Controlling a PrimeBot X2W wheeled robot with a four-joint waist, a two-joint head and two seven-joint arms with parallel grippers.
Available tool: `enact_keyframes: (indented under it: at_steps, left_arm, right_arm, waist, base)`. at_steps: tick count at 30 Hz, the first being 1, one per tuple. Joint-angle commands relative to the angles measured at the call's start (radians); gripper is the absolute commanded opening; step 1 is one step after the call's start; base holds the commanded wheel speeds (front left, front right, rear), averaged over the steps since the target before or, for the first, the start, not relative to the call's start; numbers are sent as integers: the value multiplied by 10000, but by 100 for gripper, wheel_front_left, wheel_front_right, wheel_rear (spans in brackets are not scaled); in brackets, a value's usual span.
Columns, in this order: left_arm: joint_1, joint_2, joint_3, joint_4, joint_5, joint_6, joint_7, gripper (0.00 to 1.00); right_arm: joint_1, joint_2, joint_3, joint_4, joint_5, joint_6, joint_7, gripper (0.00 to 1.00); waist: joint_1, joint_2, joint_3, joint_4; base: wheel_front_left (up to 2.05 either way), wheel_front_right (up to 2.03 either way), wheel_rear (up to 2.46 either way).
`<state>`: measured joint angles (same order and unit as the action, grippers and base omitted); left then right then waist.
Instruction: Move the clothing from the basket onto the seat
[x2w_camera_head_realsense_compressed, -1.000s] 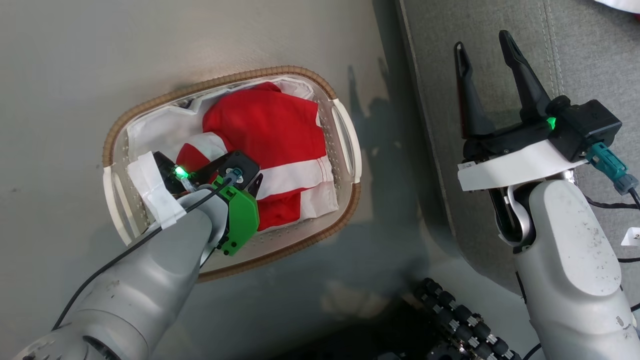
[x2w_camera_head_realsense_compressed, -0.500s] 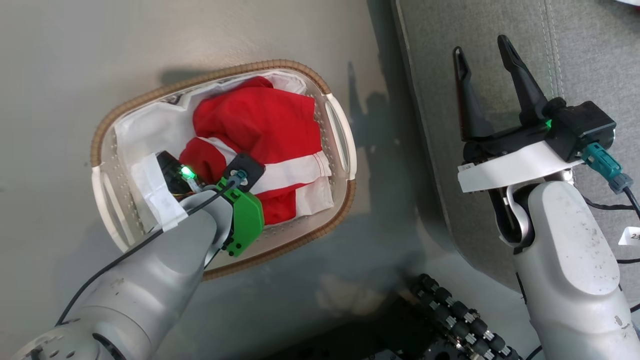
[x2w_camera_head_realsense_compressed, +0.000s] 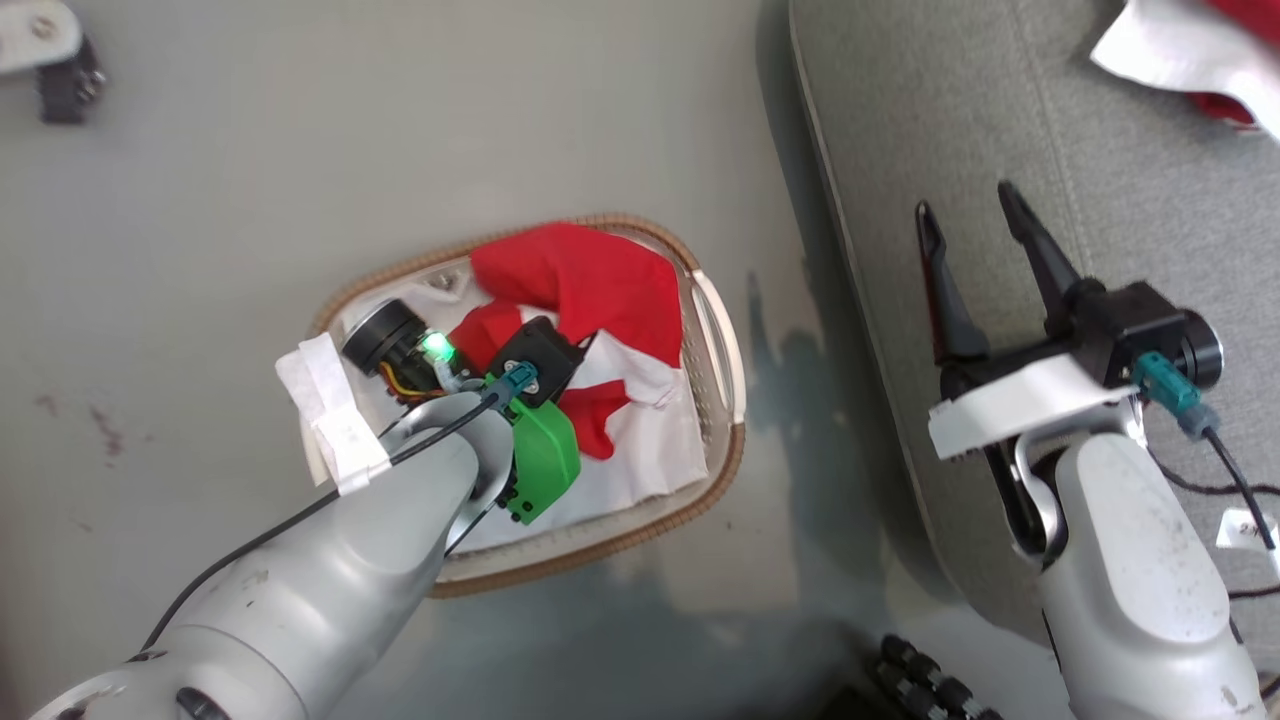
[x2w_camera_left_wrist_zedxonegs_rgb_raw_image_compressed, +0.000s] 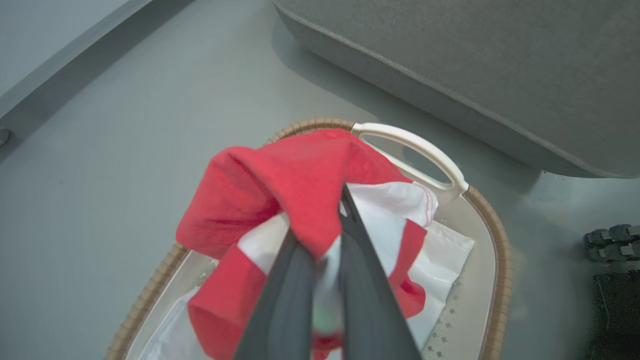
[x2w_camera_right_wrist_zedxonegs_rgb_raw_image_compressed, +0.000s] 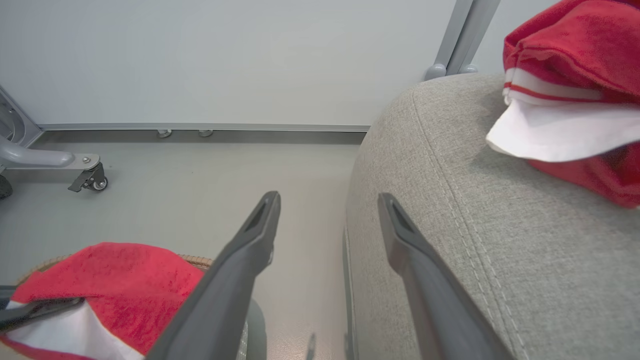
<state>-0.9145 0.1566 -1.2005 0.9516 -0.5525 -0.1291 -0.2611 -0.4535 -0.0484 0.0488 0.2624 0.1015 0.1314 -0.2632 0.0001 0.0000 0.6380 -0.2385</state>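
The red and white clothing (x2w_camera_left_wrist_zedxonegs_rgb_raw_image_compressed: 300, 170) hangs bunched above the cream basket (x2w_camera_left_wrist_zedxonegs_rgb_raw_image_compressed: 495, 260), with my left gripper (x2w_camera_left_wrist_zedxonegs_rgb_raw_image_compressed: 325, 220) shut on its fold. In the head view this clothing (x2w_camera_head_realsense_compressed: 590, 280) sits over the basket (x2w_camera_head_realsense_compressed: 735, 470), partly hidden by my left wrist. My right gripper (x2w_camera_head_realsense_compressed: 965, 200) stands open over the left edge of the grey seat (x2w_camera_head_realsense_compressed: 950, 120), nothing between its fingers (x2w_camera_right_wrist_zedxonegs_rgb_raw_image_compressed: 260, 225). Another red and white garment (x2w_camera_right_wrist_zedxonegs_rgb_raw_image_compressed: 565, 100) lies on the seat (x2w_camera_right_wrist_zedxonegs_rgb_raw_image_compressed: 500, 250) at the far right; it is seen too in the head view's top right corner (x2w_camera_head_realsense_compressed: 1180, 50).
A white lining sheet (x2w_camera_head_realsense_compressed: 650, 470) lies in the basket's bottom. The basket stands on grey floor left of the seat. A caster foot of a metal frame (x2w_camera_right_wrist_zedxonegs_rgb_raw_image_compressed: 85, 175) stands by the far wall. My base's black ribbed wheels (x2w_camera_head_realsense_compressed: 930, 680) show at the bottom.
My left gripper has shut on the clothing and raised it, so the cloth now bunches up above the basket. The head camera has shifted. The right gripper stays open.
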Motion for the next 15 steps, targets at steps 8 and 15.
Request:
enact_keyframes:
  at_steps: [8,15]
  left_arm:
    - [515,1067,875,-2561,1059,225,-55,0]
    - [-9,1724,1136,-3701,1697,120,-50,0]
  right_arm:
    - [1141,-40,-172,450,-411,-14,-24,100]
    - [1813,-41,36,743,-628,-14,-24,100]
  waist:
    - [-1,0,-3175,1186]
    - [-1,0,-4543,1488]
  base:
    - [0,0,0]
    - [0,0,0]
